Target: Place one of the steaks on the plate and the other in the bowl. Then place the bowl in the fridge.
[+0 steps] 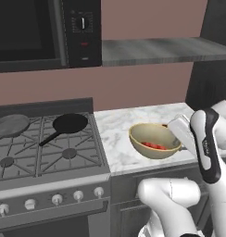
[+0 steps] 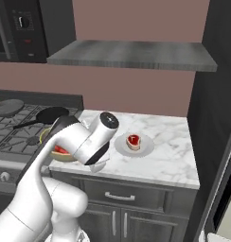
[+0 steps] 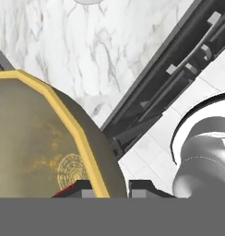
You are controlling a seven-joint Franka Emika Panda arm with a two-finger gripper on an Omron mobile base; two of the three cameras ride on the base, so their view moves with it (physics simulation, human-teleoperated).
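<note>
The tan bowl is tilted over the marble counter, right of the stove, with one red steak inside. My gripper is shut on the bowl at its yellow rim, one fingertip inside and one outside. In the right base view my arm covers most of the bowl, where a bit of steak shows. The other steak lies on the small light-grey plate further right on the counter. The fridge is partly in view at the right edge of the right base view.
A black frying pan and a grey pan sit on the stove to the left. A grey shelf hangs above the counter. A dark tall cabinet closes off the right side. Drawers run below the counter.
</note>
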